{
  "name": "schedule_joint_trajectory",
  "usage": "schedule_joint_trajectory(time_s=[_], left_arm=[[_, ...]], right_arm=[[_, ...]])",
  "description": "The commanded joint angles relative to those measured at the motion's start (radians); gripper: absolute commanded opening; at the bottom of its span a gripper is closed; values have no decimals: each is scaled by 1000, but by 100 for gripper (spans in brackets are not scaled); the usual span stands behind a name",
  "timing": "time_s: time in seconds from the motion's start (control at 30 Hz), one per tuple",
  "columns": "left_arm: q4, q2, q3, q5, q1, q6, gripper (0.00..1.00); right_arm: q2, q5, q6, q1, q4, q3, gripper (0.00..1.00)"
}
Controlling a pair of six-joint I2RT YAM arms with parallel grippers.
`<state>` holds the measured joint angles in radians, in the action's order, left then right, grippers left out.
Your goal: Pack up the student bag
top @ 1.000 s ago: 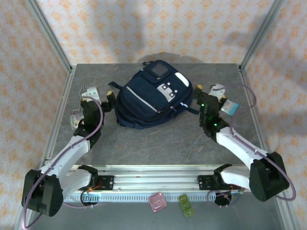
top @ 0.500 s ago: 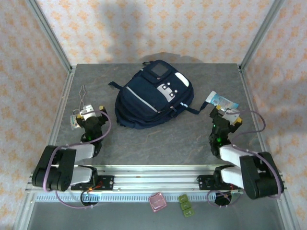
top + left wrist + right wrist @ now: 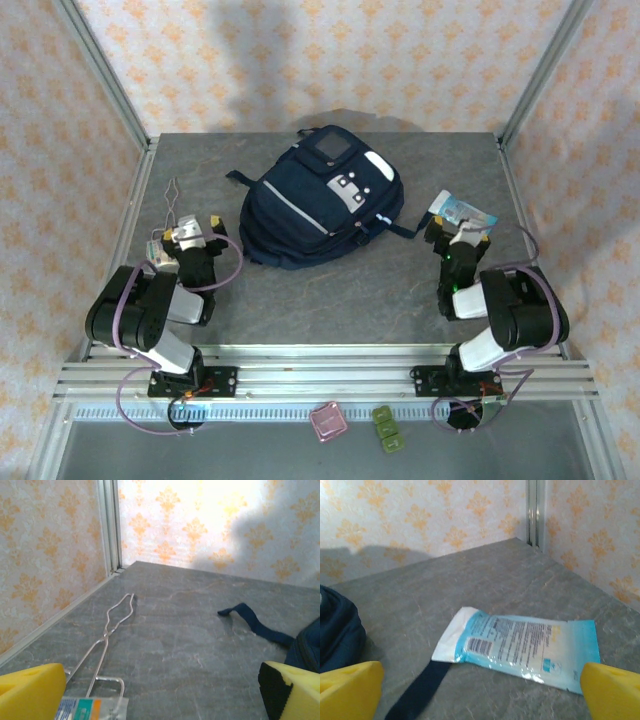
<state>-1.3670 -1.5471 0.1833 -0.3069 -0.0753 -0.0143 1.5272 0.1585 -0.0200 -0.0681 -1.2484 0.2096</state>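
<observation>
The student bag, navy with grey stripes and white patches, lies zipped at the table's far middle. Its edge and a loose strap show in the left wrist view, and its side in the right wrist view. My left gripper stands open to the bag's left, nothing between its yellow fingers. My right gripper stands open to the bag's right, just short of a light blue wipes packet that lies partly on a bag strap.
Metal tongs lie by the left wall, with a small teal-and-orange labelled packet at their near end. A pink case and a green item sit in front of the rail. Frame posts and walls close in the table.
Both arms have folded back toward their bases, which drew the grippers away from the bag's sides. Both jaws stayed open. The bag has not moved.
</observation>
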Motion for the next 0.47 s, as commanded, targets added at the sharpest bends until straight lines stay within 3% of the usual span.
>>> schedule_joint_trajectory(time_s=[0.0, 0.43], left_arm=[[-27, -3, 8, -22, 9, -15, 100], [-27, 2, 2, -8, 8, -7, 100]], right_arm=[[-17, -23, 4, 5, 11, 13, 100], [-10, -54, -6, 9, 12, 19, 100]])
